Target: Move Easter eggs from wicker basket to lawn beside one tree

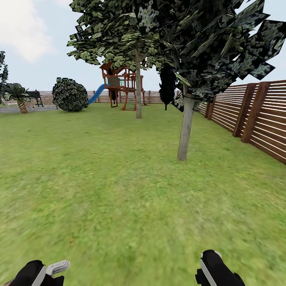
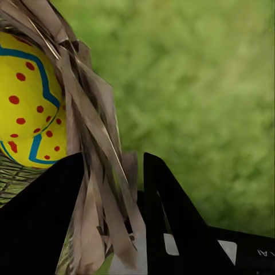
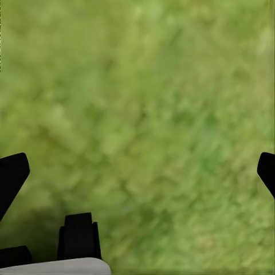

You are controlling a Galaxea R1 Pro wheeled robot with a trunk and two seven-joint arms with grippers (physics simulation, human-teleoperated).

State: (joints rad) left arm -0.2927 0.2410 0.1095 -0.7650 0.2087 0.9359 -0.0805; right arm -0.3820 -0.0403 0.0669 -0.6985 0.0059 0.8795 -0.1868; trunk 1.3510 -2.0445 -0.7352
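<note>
1. The head view is showing the garden: the lawn (image 1: 119, 190) is stretching wide and open ahead, with the tree (image 1: 184, 131) standing right of centre and the slat fence (image 1: 254, 115) running along the right edge.
2. Farther off, a taller tree (image 1: 138, 91), a playset (image 1: 121, 85) and a bush (image 1: 70, 94) are lining the back.
3. The left wrist view is revealing the left gripper (image 2: 123, 183) – its fingers are pinching the wall of the wicker basket (image 2: 94, 149), with at least two Easter eggs (image 2: 26, 109) sitting inside.
4. The right gripper (image 3: 137, 172) is hanging above bare grass, fingers spread wide apart – nothing between them.
</note>
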